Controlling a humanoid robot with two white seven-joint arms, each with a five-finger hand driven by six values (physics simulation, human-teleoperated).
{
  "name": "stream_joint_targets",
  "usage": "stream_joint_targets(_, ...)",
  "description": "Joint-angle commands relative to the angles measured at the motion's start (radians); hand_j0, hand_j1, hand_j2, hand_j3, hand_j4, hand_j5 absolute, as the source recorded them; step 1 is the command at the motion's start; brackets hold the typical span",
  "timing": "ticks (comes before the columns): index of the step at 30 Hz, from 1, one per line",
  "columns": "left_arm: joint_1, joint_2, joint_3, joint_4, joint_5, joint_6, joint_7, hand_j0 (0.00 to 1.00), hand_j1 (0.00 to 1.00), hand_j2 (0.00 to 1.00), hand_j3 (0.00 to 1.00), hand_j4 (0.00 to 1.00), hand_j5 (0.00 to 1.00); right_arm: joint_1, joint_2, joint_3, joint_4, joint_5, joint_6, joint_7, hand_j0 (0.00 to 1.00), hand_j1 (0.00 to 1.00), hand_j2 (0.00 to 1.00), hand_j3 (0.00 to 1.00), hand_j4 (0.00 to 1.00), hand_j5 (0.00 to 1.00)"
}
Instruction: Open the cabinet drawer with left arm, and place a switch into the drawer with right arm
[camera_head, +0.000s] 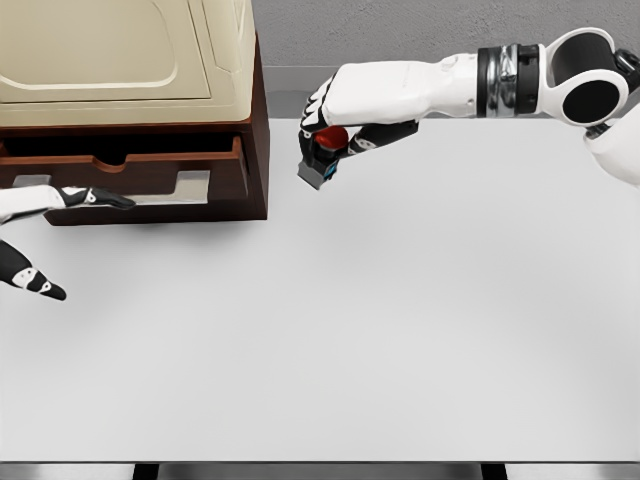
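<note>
A brown cabinet (255, 120) with a cream top stands at the back left of the white table (350, 320). Its drawer (150, 170) is pulled out, showing a dark inside. My right hand (335, 135) hovers just right of the cabinet, above the table, shut on a switch (322, 155) with a red button and a grey base. My left hand (60, 235) sits at the left edge in front of the drawer, its fingers (100, 198) spread and holding nothing.
The table's front edge runs along the bottom of the view. A grey wall (400, 35) lies behind the table.
</note>
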Motion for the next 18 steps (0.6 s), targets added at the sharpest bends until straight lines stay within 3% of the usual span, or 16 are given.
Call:
stream_joint_targets(1,0.000,0.007,0.001,-0.025,0.014,-0.001,-0.001,1.00,1.00,1.00,1.00,1.00,1.00,0.000,-0.001,-0.003,0.000,-0.007,0.003,0.000,0.47,0.47,0.47,0.47,0.47,0.47)
stream_joint_targets(15,0.037,0.054,0.004,-0.053,0.023,-0.010,-0.001,1.00,1.00,1.00,1.00,1.00,1.00,-0.003,-0.001,-0.004,-0.002,-0.006,0.005,0.000,0.47,0.47,0.47,0.47,0.47,0.47)
stream_joint_targets(18,0.037,0.070,0.079,-0.059,0.037,-0.011,-0.001,1.00,1.00,1.00,1.00,1.00,1.00,-0.003,-0.001,-0.006,0.000,-0.007,0.003,0.000,0.48,0.48,0.48,0.48,0.48,0.48)
